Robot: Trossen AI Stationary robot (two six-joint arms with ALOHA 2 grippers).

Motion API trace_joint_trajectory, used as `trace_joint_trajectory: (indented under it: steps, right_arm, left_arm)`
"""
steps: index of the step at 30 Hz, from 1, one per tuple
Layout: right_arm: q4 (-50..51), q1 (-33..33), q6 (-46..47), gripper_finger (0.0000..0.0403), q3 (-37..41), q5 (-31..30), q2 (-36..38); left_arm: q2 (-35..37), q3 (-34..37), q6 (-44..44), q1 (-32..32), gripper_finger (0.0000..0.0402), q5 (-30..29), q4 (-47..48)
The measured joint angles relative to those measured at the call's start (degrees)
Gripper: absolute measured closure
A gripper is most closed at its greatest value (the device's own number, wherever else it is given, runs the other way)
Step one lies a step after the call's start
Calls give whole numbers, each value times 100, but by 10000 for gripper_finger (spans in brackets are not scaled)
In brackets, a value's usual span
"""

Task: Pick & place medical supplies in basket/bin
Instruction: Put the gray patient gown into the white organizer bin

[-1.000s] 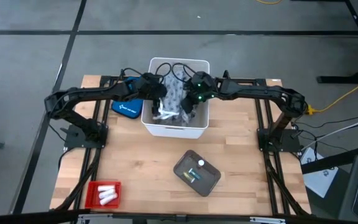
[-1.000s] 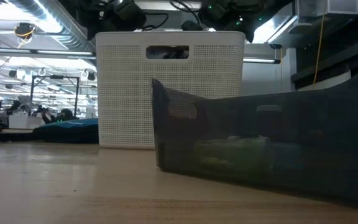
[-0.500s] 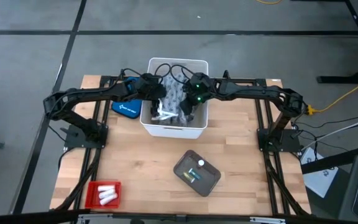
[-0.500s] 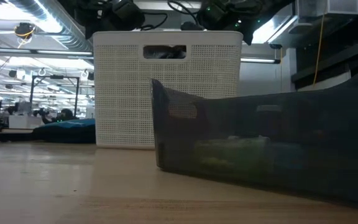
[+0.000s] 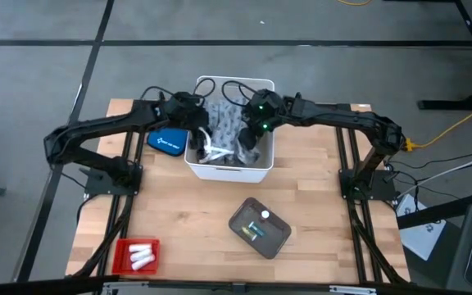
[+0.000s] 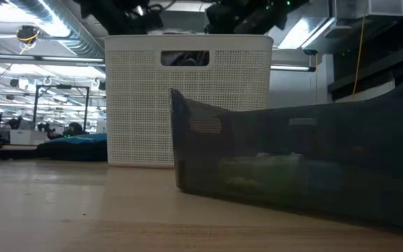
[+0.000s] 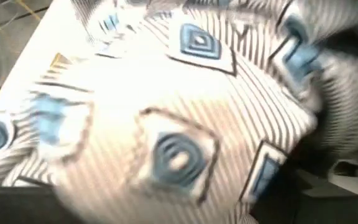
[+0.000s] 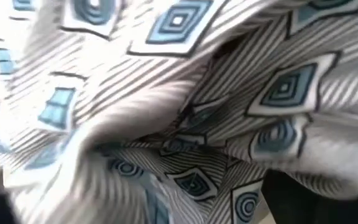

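The white basket/bin (image 5: 230, 170) stands at the table's far middle; the low view shows its perforated wall and slot handle (image 6: 185, 59). The grey-and-white patterned cloth (image 5: 226, 124) lies crumpled inside it and fills both wrist views (image 7: 166, 124) (image 8: 166, 112). My left gripper (image 5: 197, 123) hangs over the bin's left rim. My right gripper (image 5: 251, 138) hangs over the bin's right half, just above the cloth. White rolls (image 5: 142, 255) lie in a red tray at the near left. Small packets (image 5: 260, 225) lie in a dark grey tray.
A blue pouch (image 5: 167, 140) lies left of the bin, under my left arm. The dark grey tray (image 6: 299, 175) stands near the table's middle front, close to the low camera. The red tray (image 5: 136, 255) sits at the near left corner. Bare wood lies between them.
My left gripper has risen a little and shifted slightly, still over the bin's left side, its arm swinging outward. My right gripper has stayed over the bin, rising a little. The cloth stays in the bin.
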State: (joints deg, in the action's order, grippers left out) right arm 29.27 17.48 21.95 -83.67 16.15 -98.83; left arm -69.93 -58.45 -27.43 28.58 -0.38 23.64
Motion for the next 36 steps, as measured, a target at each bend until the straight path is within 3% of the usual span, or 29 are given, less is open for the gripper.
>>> trace_joint_trajectory:
  steps: [9, 15, 21, 24, 28, 32, 36]
  right_arm:
    - [787, -114, -13, 119, -379, -207, 2]
    - [803, -110, -69, 119, -386, -319, 2]
    - [800, -103, -166, 120, -385, -782, 145]
    - [711, -103, -185, 120, -385, -974, 342]
    - [626, -161, -157, 120, -403, -988, 546]
    - [920, -212, -15, 120, -401, -444, 416]
    - [1012, -264, 7, 120, -382, -583, 394]
  left_arm:
    - [412, -446, 170, -119, 197, 397, 1016]
    - [494, -446, 212, -405, 205, 896, 394]
    - [402, -446, 79, -658, 210, 327, -58]
    - [375, -461, 333, -581, 210, 586, 382]
    - [161, -435, 387, -439, 215, 748, 1284]
    - [186, -572, 411, -533, 223, 786, 876]
    - [179, -890, 373, -669, 229, 230, 630]
